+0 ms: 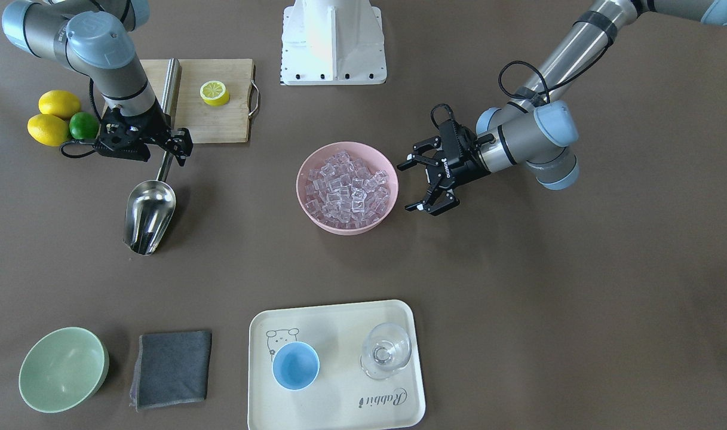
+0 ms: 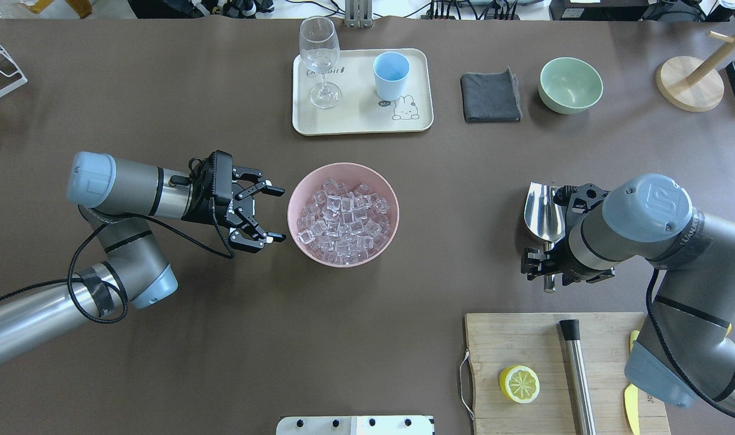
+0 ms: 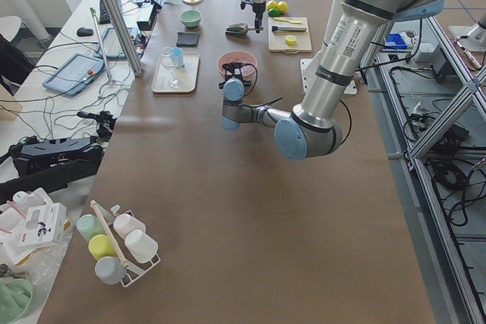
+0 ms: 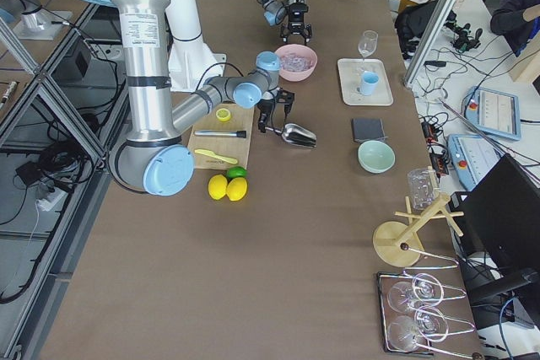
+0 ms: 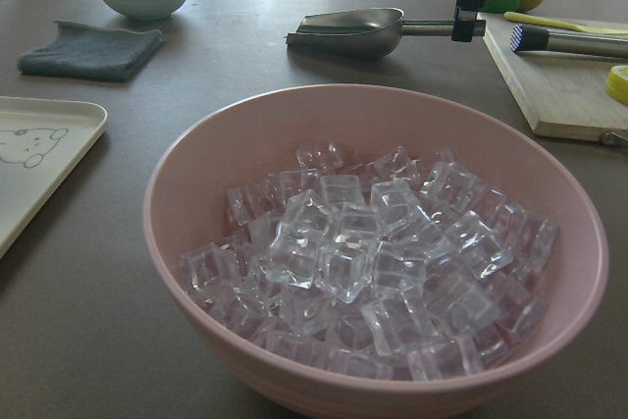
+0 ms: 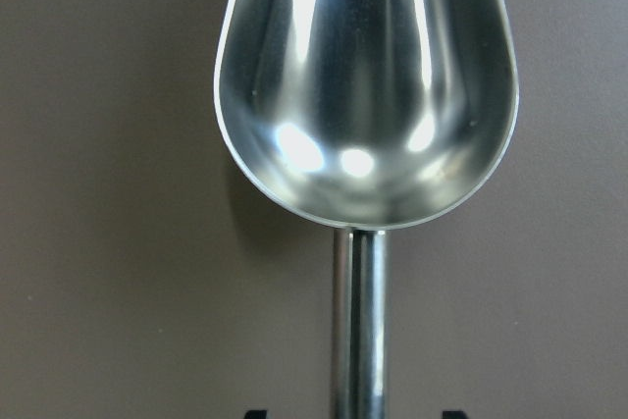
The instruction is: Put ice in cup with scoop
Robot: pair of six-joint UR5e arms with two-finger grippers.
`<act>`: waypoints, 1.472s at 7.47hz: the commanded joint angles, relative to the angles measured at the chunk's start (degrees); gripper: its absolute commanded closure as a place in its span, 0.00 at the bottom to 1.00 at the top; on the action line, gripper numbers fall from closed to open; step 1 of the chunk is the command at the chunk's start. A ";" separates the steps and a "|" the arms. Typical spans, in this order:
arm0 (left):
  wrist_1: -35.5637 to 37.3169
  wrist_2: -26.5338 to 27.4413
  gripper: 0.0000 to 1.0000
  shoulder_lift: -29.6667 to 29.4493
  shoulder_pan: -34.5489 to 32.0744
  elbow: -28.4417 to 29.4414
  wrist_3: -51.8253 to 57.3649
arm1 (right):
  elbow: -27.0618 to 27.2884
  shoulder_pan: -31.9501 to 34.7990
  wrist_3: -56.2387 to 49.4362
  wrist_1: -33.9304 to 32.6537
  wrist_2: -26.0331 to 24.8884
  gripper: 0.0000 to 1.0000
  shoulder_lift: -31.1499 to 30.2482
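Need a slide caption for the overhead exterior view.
Before the grasp: right gripper open over the scoop handle, left gripper open beside the pink bowl of ice, cup on the tray.

Overhead cam looks down from behind the robot, front cam faces it from across; both share the pink bowl [image 1: 347, 188]. Side cams shoot along the table [image 3: 228, 225] from each end. Left wrist cam's right up on the bowl, right wrist cam's tight above the scoop [image 6: 365, 85].

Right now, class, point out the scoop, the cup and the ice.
scoop [image 1: 150, 212], front-facing view, middle of its shiny trough.
cup [image 1: 295, 365], front-facing view, its blue inside.
ice [image 1: 346, 190], front-facing view, a cube at the pile's middle.
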 commanded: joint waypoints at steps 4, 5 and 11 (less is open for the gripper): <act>0.03 2.57 0.03 -0.12 1.65 -0.17 -0.09 | -1.29 0.94 -1.26 0.32 0.12 0.43 -0.48; 0.03 2.84 0.03 -0.12 2.00 -0.17 -0.09 | -1.55 0.94 -1.09 0.06 0.12 0.43 0.23; 0.12 2.67 0.03 -0.30 2.01 -0.34 -0.44 | -1.91 1.03 -1.00 0.50 0.03 0.53 -0.29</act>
